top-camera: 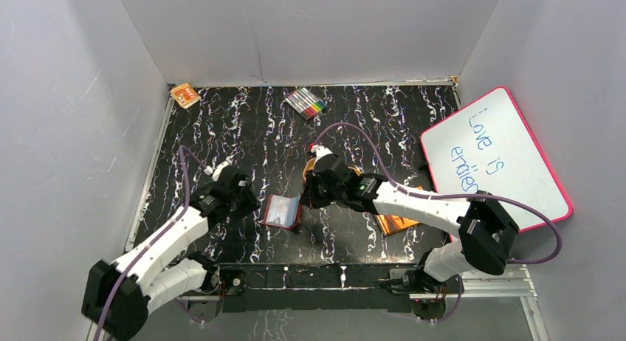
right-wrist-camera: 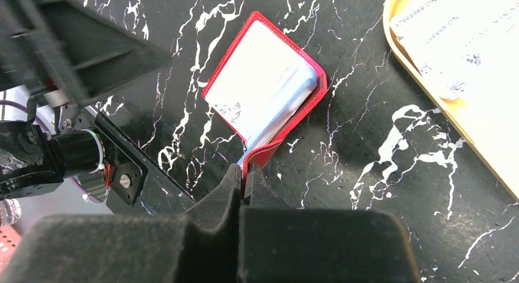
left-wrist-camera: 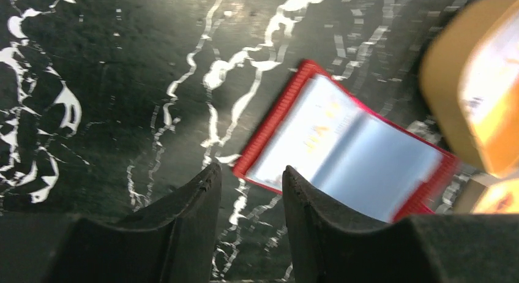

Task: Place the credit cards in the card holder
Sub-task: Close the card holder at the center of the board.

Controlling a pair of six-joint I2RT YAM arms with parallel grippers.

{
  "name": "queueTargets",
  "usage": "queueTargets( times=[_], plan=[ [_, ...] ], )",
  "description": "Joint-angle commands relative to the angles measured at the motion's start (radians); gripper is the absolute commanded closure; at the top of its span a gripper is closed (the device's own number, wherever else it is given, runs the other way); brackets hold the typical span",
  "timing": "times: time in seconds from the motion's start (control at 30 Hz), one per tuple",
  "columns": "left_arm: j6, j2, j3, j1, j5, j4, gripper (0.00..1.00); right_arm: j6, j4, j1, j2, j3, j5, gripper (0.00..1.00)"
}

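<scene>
1. The right gripper (right-wrist-camera: pixel 243 176) pinches shut on one edge of the open red wallet (right-wrist-camera: pixel 263 90) on the table (right-wrist-camera: pixel 367 191).
2. The left gripper (left-wrist-camera: pixel 251 179) stands slightly open, empty, near the wallet.
3. The cards (right-wrist-camera: pixel 456 38) lie in a yellow tray (right-wrist-camera: pixel 489 136).

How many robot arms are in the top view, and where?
2. The left white-and-black robot arm reaches from bottom left, jaws open beside the open red folding wallet. The right arm reaches from bottom right, jaws shut on the wallet's edge. None seems hidden.
</scene>
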Motion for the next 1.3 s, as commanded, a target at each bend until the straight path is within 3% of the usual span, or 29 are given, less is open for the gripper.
queueTargets(
  times=[0.0,0.23,0.6,0.87,1.1,1.27],
  plan=[
    [0.031,0.157,0.015,0.014,-0.081,0.009,0.63,-0.023,-0.007,0.005,-0.054,-0.011,0.028,1.00],
    [0.038,0.321,-0.029,0.013,0.111,0.190,0.80,-0.022,-0.006,0.005,-0.074,-0.023,0.005,1.00],
    [0.028,0.362,-0.125,-0.027,0.266,0.316,0.94,0.006,0.090,0.005,0.010,0.038,-0.071,1.00],
    [-0.022,0.336,-0.145,-0.100,0.277,0.345,0.98,0.031,0.166,0.005,0.160,0.123,-0.126,1.00],
    [-0.062,0.200,-0.202,-0.101,0.224,0.295,0.98,0.052,0.213,0.005,0.293,0.178,-0.199,1.00],
    [-0.060,0.147,-0.218,-0.100,0.199,0.249,0.98,0.051,0.188,0.007,0.384,0.238,-0.325,1.00]
  ],
)
